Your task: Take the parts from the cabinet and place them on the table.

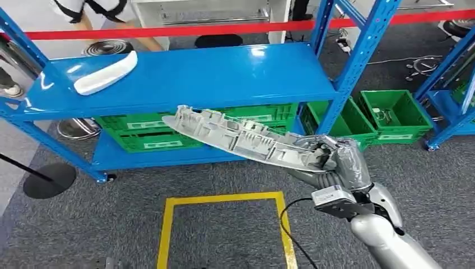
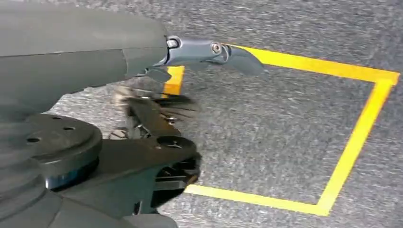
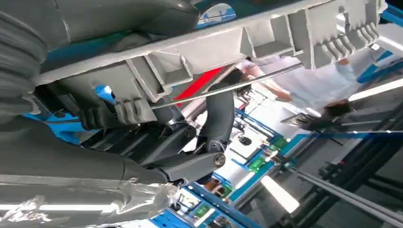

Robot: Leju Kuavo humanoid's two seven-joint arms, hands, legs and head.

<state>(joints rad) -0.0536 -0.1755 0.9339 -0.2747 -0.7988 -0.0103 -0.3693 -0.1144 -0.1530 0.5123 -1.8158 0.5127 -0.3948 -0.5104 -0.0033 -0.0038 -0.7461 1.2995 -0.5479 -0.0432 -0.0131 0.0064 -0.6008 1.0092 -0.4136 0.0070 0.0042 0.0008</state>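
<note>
1. The right hand grips one end of a long grey ribbed part; its fingers are wrapped around that end, and the part reaches out to the robot's left, held in the air in front of the blue rack.
2. A second part, white and curved, lies on the rack's top shelf, towards its left end.
3. Green crates sit on the lower shelf, behind the held part, and two more green crates stand on the floor to the right of the rack.
4. The left hand hangs over grey carpet marked with a yellow taped square; one finger sticks out straight, and I cannot tell how the rest are set.
5. A person stands behind the rack, past a red tape barrier.
</note>
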